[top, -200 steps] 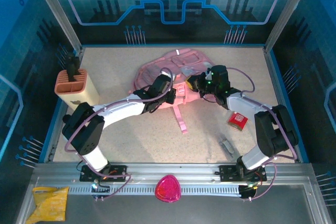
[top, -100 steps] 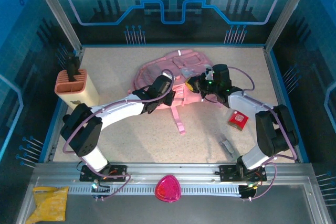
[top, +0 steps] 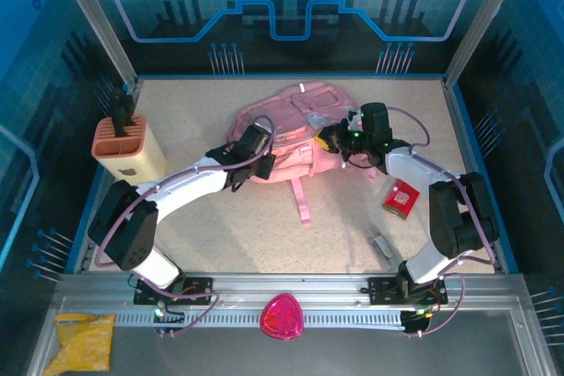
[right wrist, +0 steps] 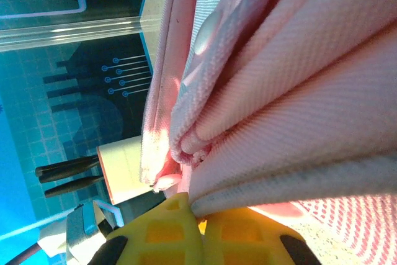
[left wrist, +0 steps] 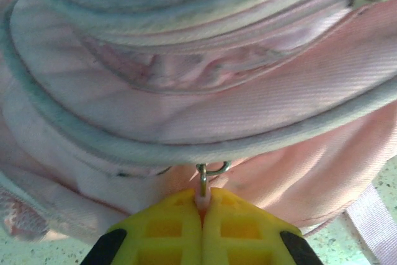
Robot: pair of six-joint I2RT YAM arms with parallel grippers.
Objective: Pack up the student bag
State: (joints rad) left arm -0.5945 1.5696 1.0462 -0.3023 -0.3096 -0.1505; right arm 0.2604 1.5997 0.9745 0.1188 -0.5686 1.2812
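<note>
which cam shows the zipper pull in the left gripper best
Left wrist view: the zipper pull sits close up, pinched by the left gripper, hooked to the student bag. From the top it is too small to make out; the right wrist view faces other bag folds.

The table (top: 203, 235) has a pale, speckled sandy top with a blue rim around it. The student bag (top: 300, 107) lies slumped in the upper middle of the frame, and one pink strap (top: 301, 204) trails from it toward the centre. At the left edge a tan slotted holder (top: 132, 151) stands with dark handles sticking up from it. At right, a small red box (top: 399, 199) lies flat, and a little grey piece (top: 382, 244) sits below it. Along the bottom of the frame, the grey metal ledge (top: 352, 341) carries a magenta rounded-triangle object (top: 282, 315) at centre and a crumpled yellow packet (top: 84, 341) in the lower left corner.
</note>
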